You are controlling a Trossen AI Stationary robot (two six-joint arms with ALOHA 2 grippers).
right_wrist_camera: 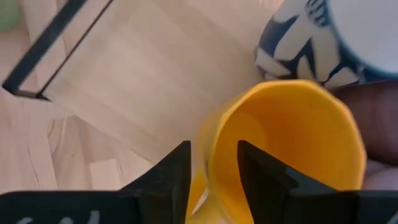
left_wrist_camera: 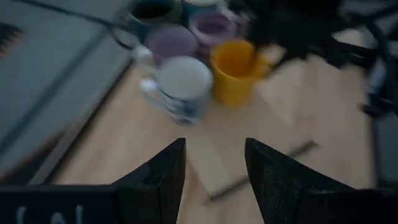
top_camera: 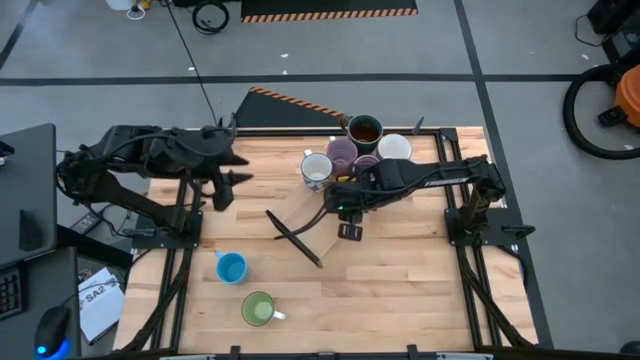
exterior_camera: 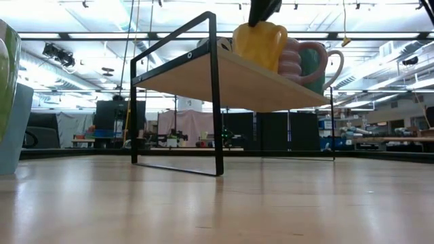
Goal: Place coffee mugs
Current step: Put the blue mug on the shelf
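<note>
Six mugs (top_camera: 352, 153) crowd the raised shelf (top_camera: 300, 215); two more (top_camera: 245, 288) stand on the table (top_camera: 400, 300).

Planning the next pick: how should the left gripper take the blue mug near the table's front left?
Blue mug stands upright, mouth up, apart from the green mug. Probably best from straight above, one finger inside the rim and one outside. Its handle is at the back left, so pick any free stretch of wall. Left gripper is open.

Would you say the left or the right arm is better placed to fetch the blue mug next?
Probably the left: its gripper is open and nearer the blue mug. The right gripper straddles the orange mug's wall on the shelf.
</note>
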